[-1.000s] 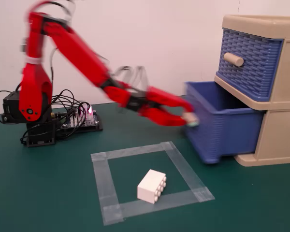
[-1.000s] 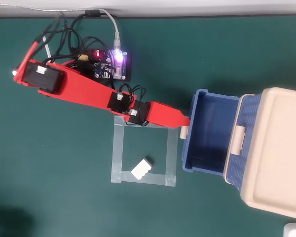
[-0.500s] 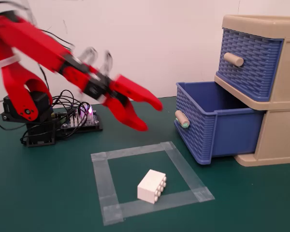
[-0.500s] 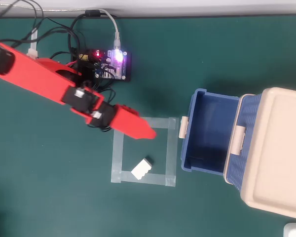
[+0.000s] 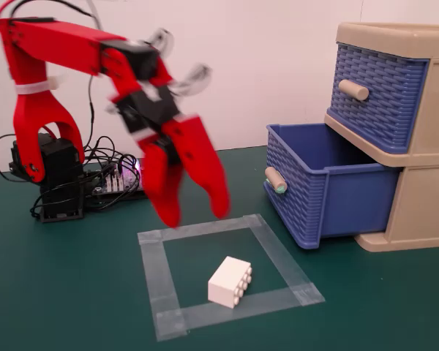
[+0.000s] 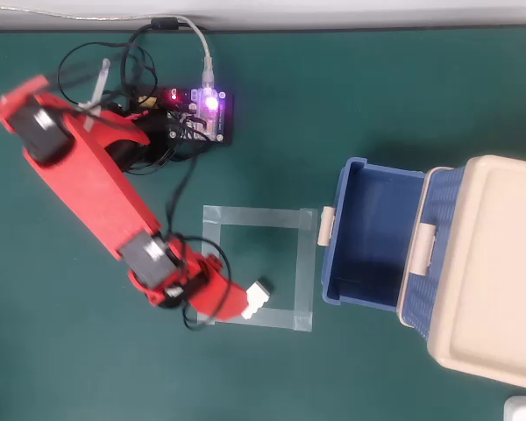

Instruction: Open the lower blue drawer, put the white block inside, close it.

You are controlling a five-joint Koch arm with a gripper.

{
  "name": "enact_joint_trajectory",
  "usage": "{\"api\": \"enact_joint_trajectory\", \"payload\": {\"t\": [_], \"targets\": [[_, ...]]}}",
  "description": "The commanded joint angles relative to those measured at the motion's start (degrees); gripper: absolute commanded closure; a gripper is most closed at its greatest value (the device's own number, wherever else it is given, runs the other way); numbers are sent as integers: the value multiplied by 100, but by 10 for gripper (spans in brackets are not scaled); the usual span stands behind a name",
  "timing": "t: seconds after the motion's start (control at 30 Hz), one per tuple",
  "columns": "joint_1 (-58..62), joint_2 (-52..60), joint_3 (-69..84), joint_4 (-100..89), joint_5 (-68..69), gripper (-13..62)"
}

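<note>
The white block (image 5: 230, 281) lies on the green table inside a square of clear tape (image 5: 153, 272), studs facing front right. My red gripper (image 5: 194, 212) is open and empty, fingers pointing down, a little above and behind the block. In the overhead view the gripper (image 6: 237, 303) covers part of the block (image 6: 261, 292) at the square's lower middle. The lower blue drawer (image 5: 296, 197) is pulled out of the beige cabinet (image 5: 417, 205) and looks empty inside (image 6: 377, 237). Its teal-tipped handle (image 5: 276, 180) faces the tape square.
The upper blue drawer (image 5: 377, 95) with a plain beige handle (image 5: 353, 89) is shut. A lit control board (image 6: 202, 110) and loose cables (image 6: 123, 61) lie by the arm's base (image 5: 55, 175). The open drawer stands just right of the tape square.
</note>
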Motion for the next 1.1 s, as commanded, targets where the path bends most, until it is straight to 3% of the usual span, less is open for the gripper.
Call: {"api": "enact_joint_trajectory", "payload": {"t": [0.0,0.17,0.63,0.7,0.87,1.07], "targets": [[-62,-475,-589,44,-44,151],[-53,-1362,-1257,88,-26,151],[-18,-2232,-1301,97,-26,173],[-9,-2276,-1301,132,-35,229],[79,-2224,-1354,1011,-18,580],[88,-1986,-2083,1898,26,574]]}}
